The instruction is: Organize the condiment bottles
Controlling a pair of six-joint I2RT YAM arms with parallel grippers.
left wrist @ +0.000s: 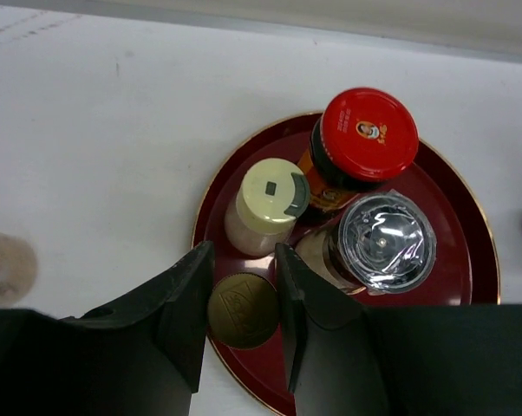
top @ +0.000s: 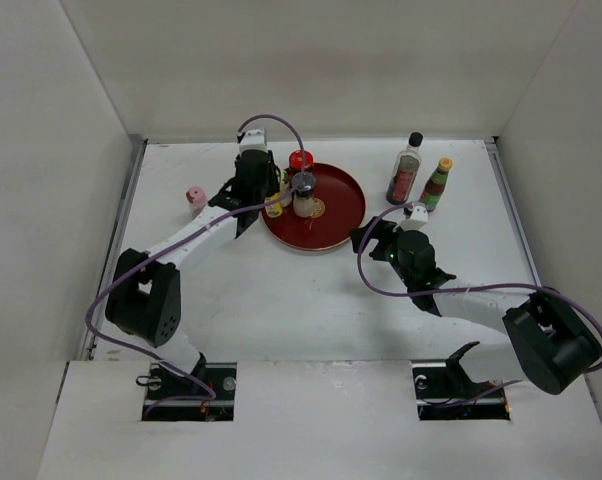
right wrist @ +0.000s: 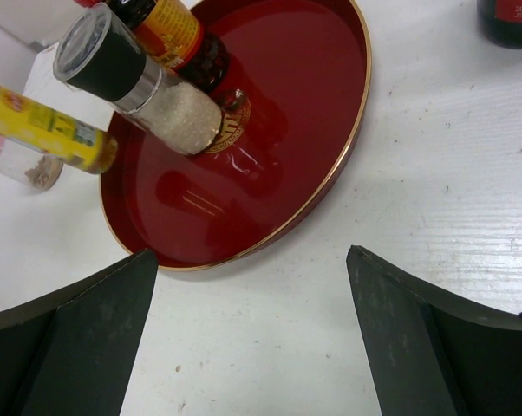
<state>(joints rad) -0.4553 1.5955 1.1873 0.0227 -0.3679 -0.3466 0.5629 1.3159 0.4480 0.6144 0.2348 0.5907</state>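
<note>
A dark-red plate (top: 336,225) holds a red-capped jar (top: 301,160), a grey-capped shaker (top: 303,190) and a cream-capped shaker (left wrist: 272,204). My left gripper (top: 269,198) is shut on a gold-capped yellow bottle (left wrist: 244,309), upright at the plate's left rim; it also shows in the right wrist view (right wrist: 44,126). My right gripper (top: 371,238) is open and empty over the bare table just off the plate's near-right rim (right wrist: 330,186). A pink-capped shaker (top: 195,197) stands left of the plate. The tall black-capped bottle (top: 408,170) and a yellow-capped bottle (top: 436,185) stand to the right.
A small white camera mount sits on my right wrist. White walls enclose the table on the left, back and right. The right arm's cable (top: 381,290) loops over the table in front of the plate.
</note>
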